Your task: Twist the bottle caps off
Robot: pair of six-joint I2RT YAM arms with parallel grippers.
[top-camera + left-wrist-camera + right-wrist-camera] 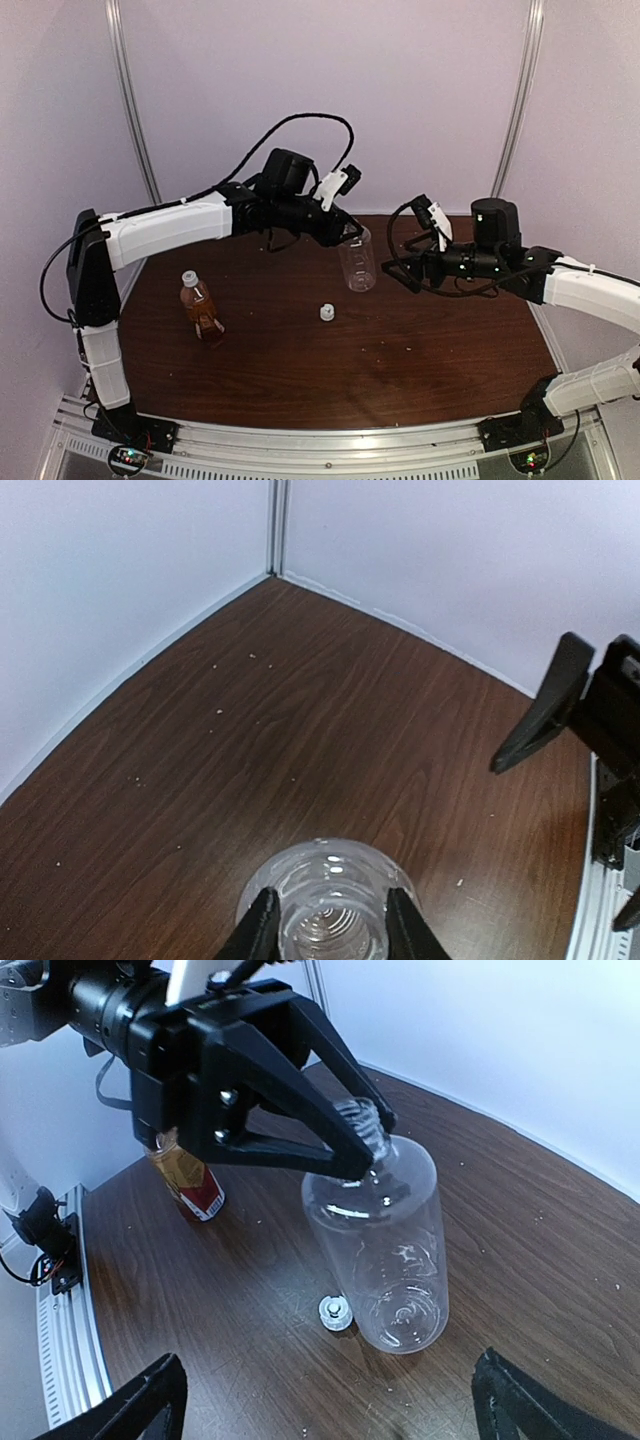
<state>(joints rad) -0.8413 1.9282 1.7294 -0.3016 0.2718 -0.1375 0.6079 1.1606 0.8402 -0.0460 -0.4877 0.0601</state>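
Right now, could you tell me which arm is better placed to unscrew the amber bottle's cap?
Probably right: the right gripper is open and empty; the left gripper is shut on the clear bottle. The amber bottle does stand leftward, though.

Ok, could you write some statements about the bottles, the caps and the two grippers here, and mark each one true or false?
1. The left gripper is shut on the neck of the clear colourless plastic bottle. True.
2. That bottle has its cap on. False: its neck is bare, and a small round white plastic cap lies on the dark wooden table beside it.
3. The right gripper is open and holds nothing. True.
4. The amber-brown bottle with the red label lies on its side. False: it stands upright, with its own white screw cap on.
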